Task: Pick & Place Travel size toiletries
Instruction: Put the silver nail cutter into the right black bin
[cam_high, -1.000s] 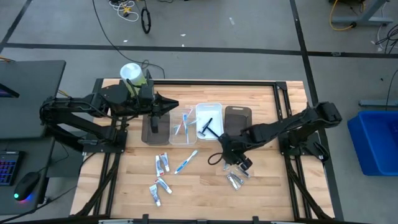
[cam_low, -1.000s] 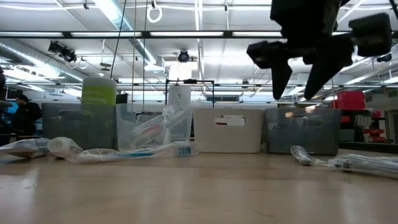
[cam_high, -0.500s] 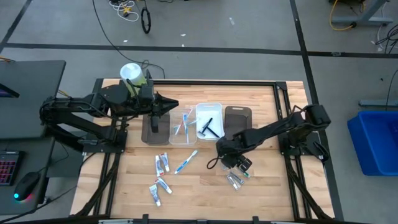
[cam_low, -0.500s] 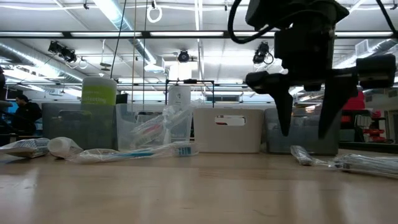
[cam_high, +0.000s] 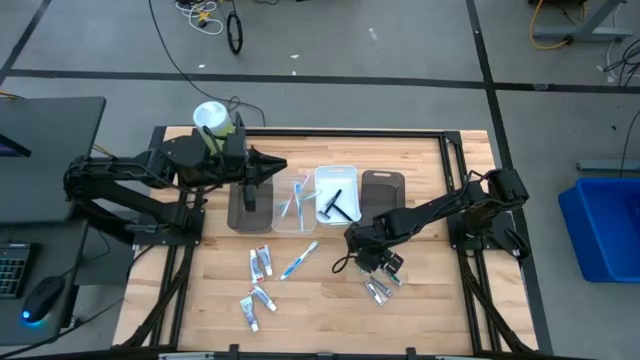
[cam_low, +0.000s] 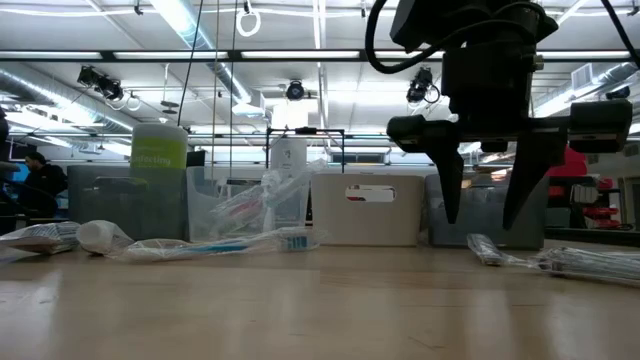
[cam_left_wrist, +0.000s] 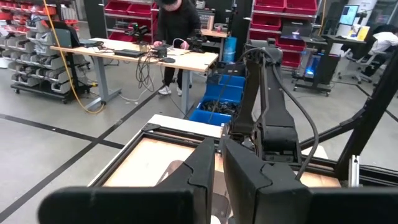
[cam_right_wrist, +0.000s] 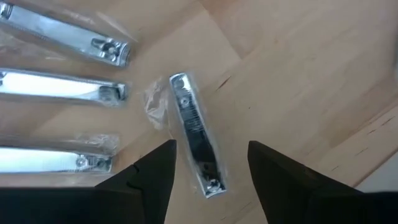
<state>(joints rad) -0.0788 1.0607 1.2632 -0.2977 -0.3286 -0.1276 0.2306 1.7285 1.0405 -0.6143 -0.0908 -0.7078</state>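
Below right pincer (cam_right_wrist: 210, 167) (open), silvery nail clipper

Little legible text in any view. The green band on the tall green-white cylindrical canister (cam_low: 159, 155) carries pale lettering that reads "…infecting"; the white rectangular tray (cam_low: 364, 209) bears a red-white label, unreadable.

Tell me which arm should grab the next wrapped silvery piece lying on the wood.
Right. The right gripper hangs open directly above a wrapped silvery item, its fingers either side of it in the right wrist view. The left gripper is shut, parked over the dark tray at the back.
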